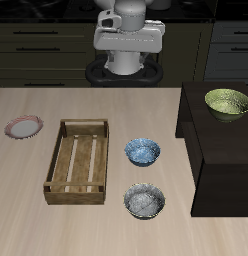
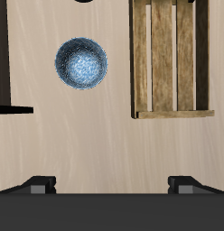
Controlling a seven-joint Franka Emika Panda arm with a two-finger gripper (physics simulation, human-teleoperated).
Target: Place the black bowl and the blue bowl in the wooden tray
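Sweeping across the exterior view from the far edge, a small flat pink-rimmed plate point(image 1: 23, 127) sits alone on the pale wooden tabletop point(image 1: 26, 220), well apart from everything that matters for this job. Next comes the rectangular light-brown wooden tray point(image 1: 77, 162) with low walls and a slatted bottom, and nothing is in it yet, so both placements are still to do. Just beside the tray's long wall sits the small round blue bowl point(image 1: 142, 152) with its bright blue rim, and nearer the tabletop's front edge, close beside that one, rests the small round black bowl point(image 1: 145, 201) with its dark grey rim; both stand upright and within easy reach of the tray, which looks like a deliberately short carry. Farther over, an olive-green bowl point(image 1: 227, 102) sits on a dark raised block point(image 1: 221, 160), a likely distractor. Now the arm: its white body is up at the back of the tabletop, high and well clear of every object. From the wrist view the gripper point(image 2: 110, 185) looks straight down with its fingers spread wide and empty, the blue bowl point(image 2: 81, 63) and the tray's end point(image 2: 172, 59) below it, so the blue bowl looks like the natural first pick.
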